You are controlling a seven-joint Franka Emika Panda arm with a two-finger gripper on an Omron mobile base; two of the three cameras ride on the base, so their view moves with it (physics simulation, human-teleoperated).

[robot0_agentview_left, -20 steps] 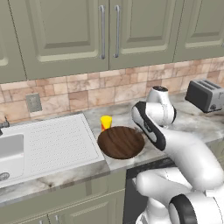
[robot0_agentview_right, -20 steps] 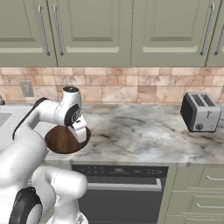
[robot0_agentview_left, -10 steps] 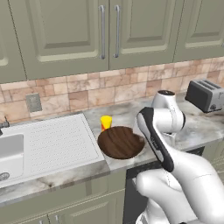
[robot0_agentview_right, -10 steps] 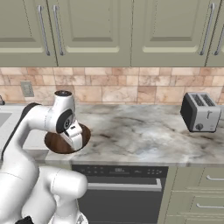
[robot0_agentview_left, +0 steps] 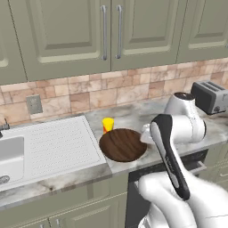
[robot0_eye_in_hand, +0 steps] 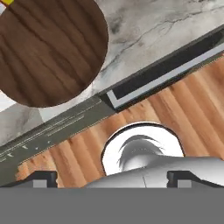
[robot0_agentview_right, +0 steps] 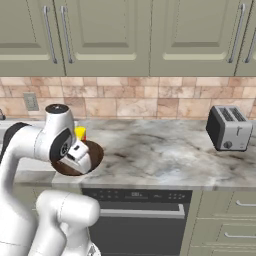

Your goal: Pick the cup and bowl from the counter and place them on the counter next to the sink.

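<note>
You have one bowl [robot0_agentview_left: 123, 144] and one cup [robot0_agentview_left: 107, 124] on the counter [robot0_agentview_left: 133, 116]. The bowl, dark brown with wood grain, sits near the front edge of the counter, just beside the right edge of the sink's [robot0_agentview_left: 44, 147] ribbed drainboard. The cup, small and yellow, stands upright behind the bowl, toward the back wall, just beside or touching the bowl's rear rim; you cannot tell which from these views. In the hand view the bowl [robot0_eye_in_hand: 48, 50] fills the upper left corner, with a sliver of the cup [robot0_eye_in_hand: 7, 1] at the very top left edge.

You have one gripper [robot0_agentview_right: 80, 159]. In the right base view it hangs in front of the bowl [robot0_agentview_right: 95, 152], past the front edge of the counter [robot0_agentview_right: 165, 145]. In the hand view its two finger tips [robot0_eye_in_hand: 41, 178] stand at the far left and far right of the bottom edge, spread wide apart, with nothing between them. That view looks down past the counter's front edge [robot0_eye_in_hand: 144, 41] to the wooden floor [robot0_eye_in_hand: 192, 105] below.

Count one toaster [robot0_agentview_right: 229, 128] at the right end of the counter, well apart from the bowl and cup. Count one wall outlet [robot0_agentview_left: 34, 104] on the tiled backsplash above the sink.
</note>
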